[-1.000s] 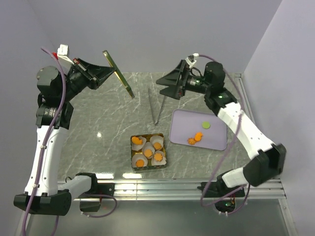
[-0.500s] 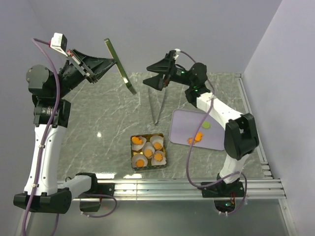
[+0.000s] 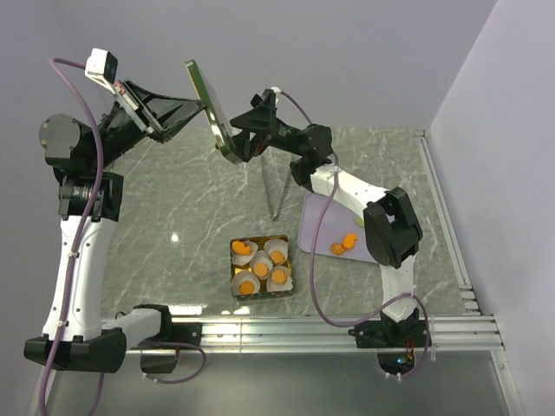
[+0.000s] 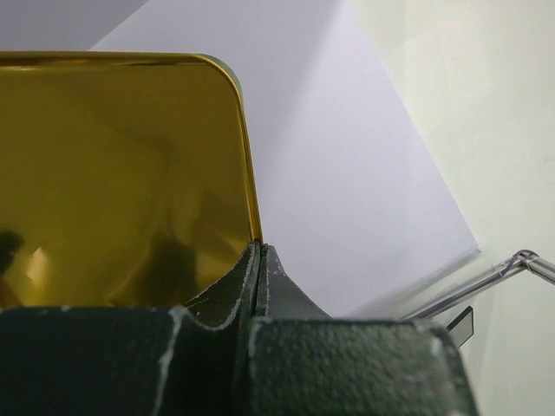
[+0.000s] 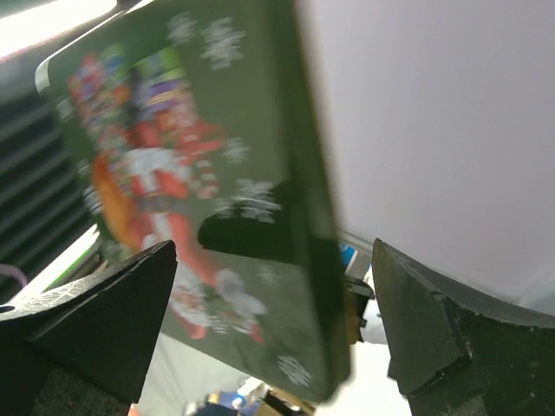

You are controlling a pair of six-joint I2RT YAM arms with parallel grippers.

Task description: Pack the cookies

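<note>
Orange cookies (image 3: 261, 269) sit in white paper cups inside a small square tin (image 3: 234, 270) at the table's near middle. More cookies (image 3: 345, 243) lie on a lilac tray (image 3: 316, 227) to its right. High at the back, my left gripper (image 3: 196, 111) is shut on the edge of the tin lid (image 3: 211, 108), whose gold inside (image 4: 113, 173) fills the left wrist view with the jaws (image 4: 258, 253) pinched on its rim. My right gripper (image 3: 239, 139) is open at the lid's lower end. The printed green lid (image 5: 191, 191) stands between its spread fingers (image 5: 104, 321).
Metal tongs (image 3: 277, 186) lie on the marble table behind the tin. A sliver of a green piece (image 3: 358, 222) shows on the tray beside the right arm. Walls close in at the back and right; a metal rail runs along the near edge.
The right arm swung left across the back of the table until its open jaws reached the lid. The left arm lifted the lid a little higher and kept hold of it.
</note>
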